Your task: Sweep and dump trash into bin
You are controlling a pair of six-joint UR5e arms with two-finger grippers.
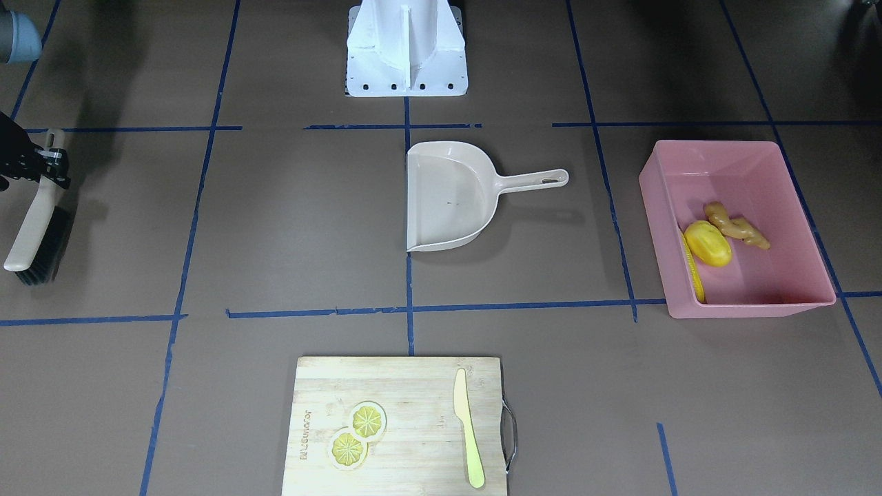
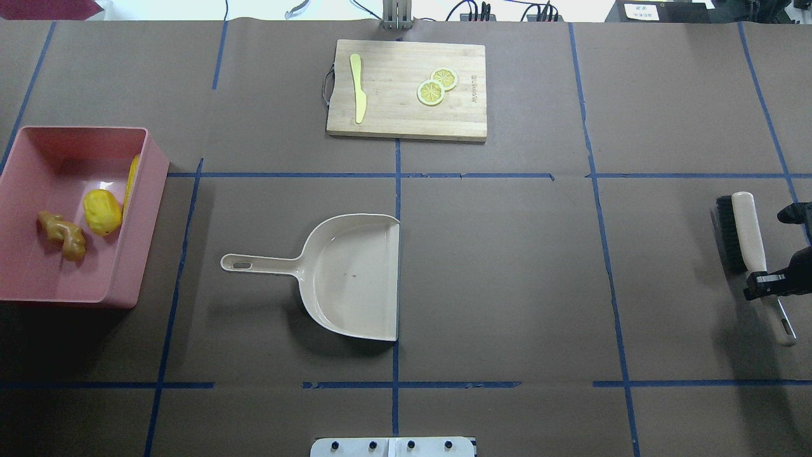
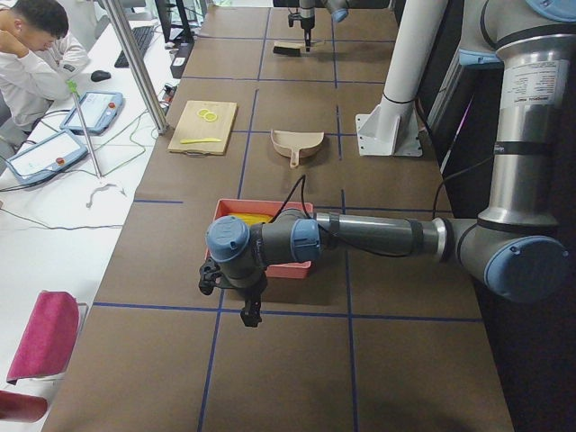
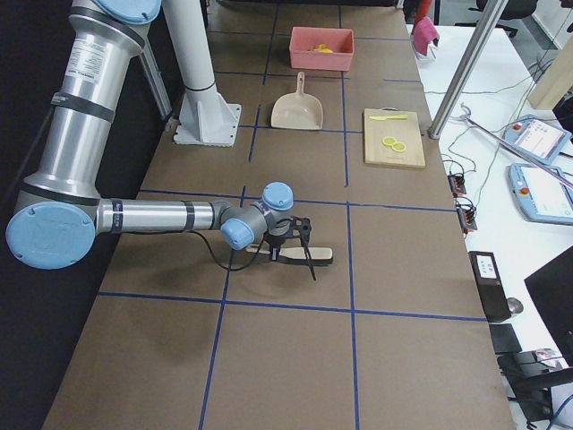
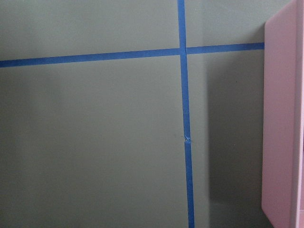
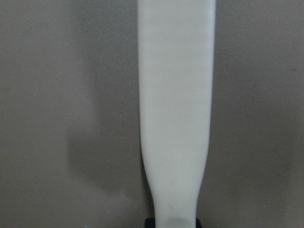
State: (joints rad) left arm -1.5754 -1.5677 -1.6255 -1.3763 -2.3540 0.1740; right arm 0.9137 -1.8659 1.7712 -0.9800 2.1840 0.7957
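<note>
Sweeping and dumping look done. All three pieces lie inside the bin (image 2: 152, 158), which stands at the robot's left end of the surface (image 2: 507, 266). The corn cob (image 2: 132, 181) leans along the wall nearest the dustpan (image 2: 355, 279), the oval lump (image 2: 103, 212) is just beside it, and the ginger root (image 2: 62, 233) is near that. The dustpan sits empty mid-surface, well apart from the bin. By our judgement, what's left is releasing the brush (image 2: 747, 231) and backing off.

Materials:
- **Bin:** smooth pink plastic with sloped sides.
- **Dustpan and brush handle:** matte beige plastic; the bristles are black.
- **Trash:** the cob is ribbed, the lump smooth and yellow, the root knobbly and tan.
- **Surface:** brown paper gridded with blue tape.

The right fingers (image 2: 761, 280) sit at the brush's handle, which lies flat at the robot's right end. We cannot tell whether they clamp it. The left fingers (image 3: 251, 313) hang just outside the bin; whether they are open or closed, we cannot tell.
</note>
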